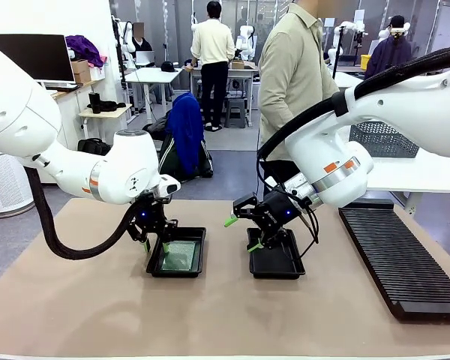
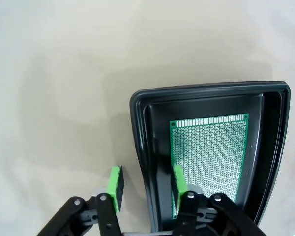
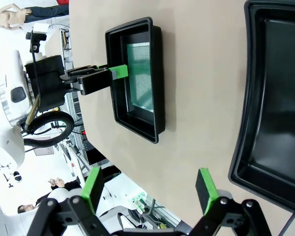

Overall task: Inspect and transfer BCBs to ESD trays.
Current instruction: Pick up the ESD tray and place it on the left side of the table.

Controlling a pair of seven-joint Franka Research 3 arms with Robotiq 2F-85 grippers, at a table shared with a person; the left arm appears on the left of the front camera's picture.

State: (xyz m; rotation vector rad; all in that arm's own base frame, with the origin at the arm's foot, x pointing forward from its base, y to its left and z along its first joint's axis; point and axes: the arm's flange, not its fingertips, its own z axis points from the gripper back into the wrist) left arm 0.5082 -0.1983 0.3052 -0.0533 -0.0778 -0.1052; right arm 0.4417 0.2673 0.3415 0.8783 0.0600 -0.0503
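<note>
Two black ESD trays lie on the tan table. A green perforated PCB [image 1: 180, 256] [image 2: 209, 157] [image 3: 140, 76] lies flat in the left tray [image 1: 199, 251] [image 2: 137, 113] [image 3: 160, 73]. My left gripper [image 1: 156, 244] [image 2: 147, 189] straddles that tray's rim, with one green pad outside and one inside next to the board's edge. Its jaws stand apart with small gaps to the wall. The right tray [image 1: 285, 271] [image 3: 246, 98] holds nothing. Over its left edge hovers my right gripper [image 1: 243, 233] [image 3: 148, 191], wide open and empty.
A long black ribbed rack [image 1: 401, 259] lies along the table's right side. Behind it stands a grey wire mesh basket [image 1: 379, 139] on a white table. A person in a beige shirt [image 1: 292, 75] stands at the far edge.
</note>
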